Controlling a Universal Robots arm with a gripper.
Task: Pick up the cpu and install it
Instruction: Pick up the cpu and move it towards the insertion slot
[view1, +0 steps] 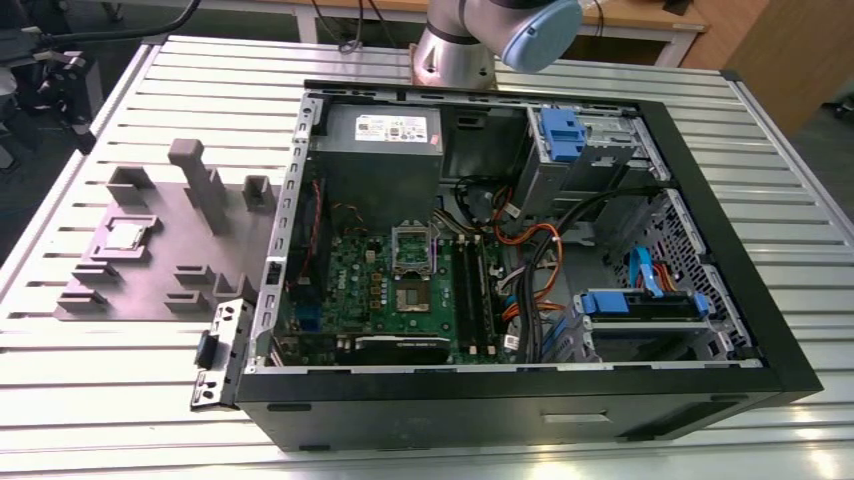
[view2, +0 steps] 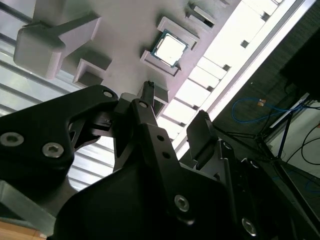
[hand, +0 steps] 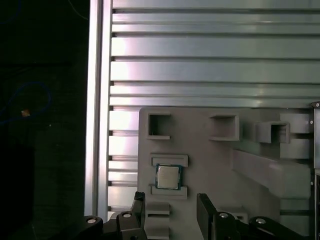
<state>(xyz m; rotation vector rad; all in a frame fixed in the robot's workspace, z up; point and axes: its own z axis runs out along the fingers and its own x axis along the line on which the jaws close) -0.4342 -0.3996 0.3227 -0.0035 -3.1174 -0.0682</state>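
The tool (view2: 175, 102), jaws apart, hangs clear of the cpu (view2: 170, 48) on the fixture (view2: 125, 30).

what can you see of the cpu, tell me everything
The cpu is a small flat square chip with a silver-grey metal lid and a thin rim. It lies flat, lid up, seated between two raised blocks on the grey fixture plate. The open gripper is apart from it and holds nothing.

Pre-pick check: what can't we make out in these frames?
cpu corner mark: too small in both wrist views and the exterior view.
Socket contacts: too small in the exterior view.
Gripper: body cut off by the bottom edge in the first wrist view, so its height over the cpu can't be judged.
Arm: cut off by the top edge in the exterior view.
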